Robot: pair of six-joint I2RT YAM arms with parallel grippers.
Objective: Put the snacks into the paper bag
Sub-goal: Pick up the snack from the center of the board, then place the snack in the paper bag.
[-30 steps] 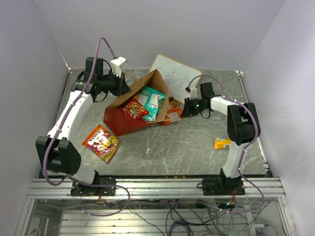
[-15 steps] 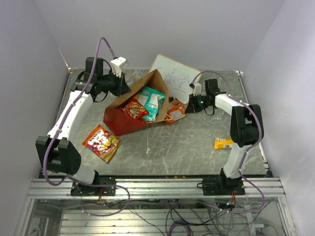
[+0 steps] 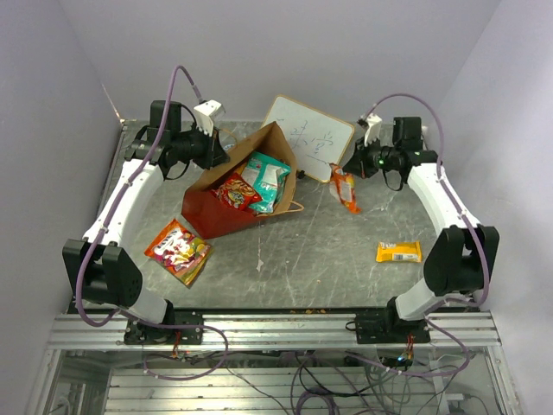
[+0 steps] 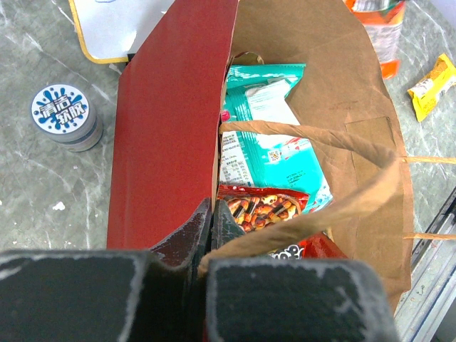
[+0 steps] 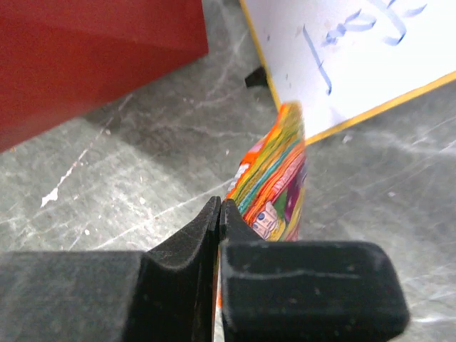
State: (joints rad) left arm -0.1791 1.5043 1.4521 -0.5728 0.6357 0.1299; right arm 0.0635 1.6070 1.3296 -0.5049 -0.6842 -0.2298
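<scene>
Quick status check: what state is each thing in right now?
paper bag: standing upright, mouth open, rim pinched by left hand.
teal packet: inside bag.
red packet: inside bag.
small orange packet: dangling from shut right hand.
yellow bar: flat on table, loose.
large orange bag: flat on table, loose.

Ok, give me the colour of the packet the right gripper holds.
Orange packet with multicoloured print; clearest in the right wrist view.

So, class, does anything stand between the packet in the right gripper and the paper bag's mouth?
Nothing visible does: the orange packet hangs from the right gripper, only bare table between it and the paper bag.
</scene>
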